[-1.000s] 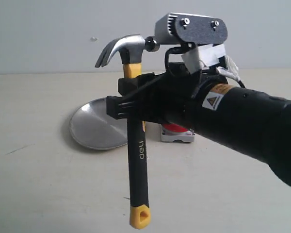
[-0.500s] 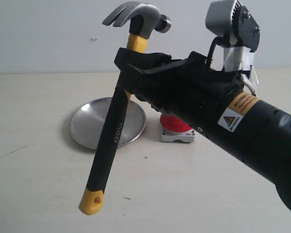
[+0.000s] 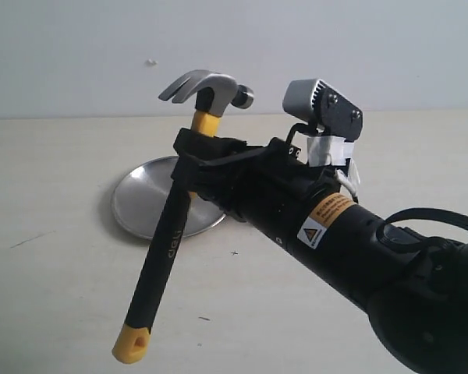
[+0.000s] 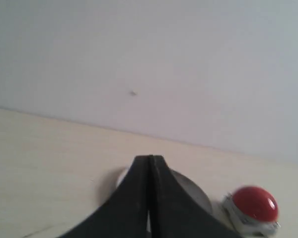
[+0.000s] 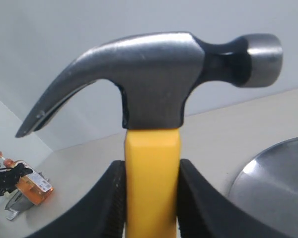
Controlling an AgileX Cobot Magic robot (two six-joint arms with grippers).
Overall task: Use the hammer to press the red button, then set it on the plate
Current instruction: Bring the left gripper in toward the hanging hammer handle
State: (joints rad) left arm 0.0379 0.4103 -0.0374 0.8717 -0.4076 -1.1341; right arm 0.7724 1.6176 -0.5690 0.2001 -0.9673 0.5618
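The right tool (image 3: 196,160) is closed on the yellow neck of the hammer (image 3: 168,249), just under the steel head, with one finger on each side of the neck in the right wrist view. The hammer hangs clear of the table (image 3: 54,296). It is tilted, with its head up and its black handle slanting down to the yellow end, which is in the air and touches nothing. So the pick-up is done. The plate (image 3: 140,206) lies flat on the table behind the hammer, and the part that shows is bare, so putting the hammer down there is not yet done. In the left wrist view the red button (image 4: 254,204) sits on its grey base just beside the plate, with nothing touching it. In the exterior view the right arm hides it. The pictures do not show whether the button has been pressed. The head is well above the table and not over the button as far as I can judge, so this looks like a carrying moment between steps, not the press itself. The left tool (image 4: 149,166) has its fingers pressed together, holds nothing, and is away from the work. At the least, lowering the hammer onto the plate and letting go remains, and perhaps the press as well.
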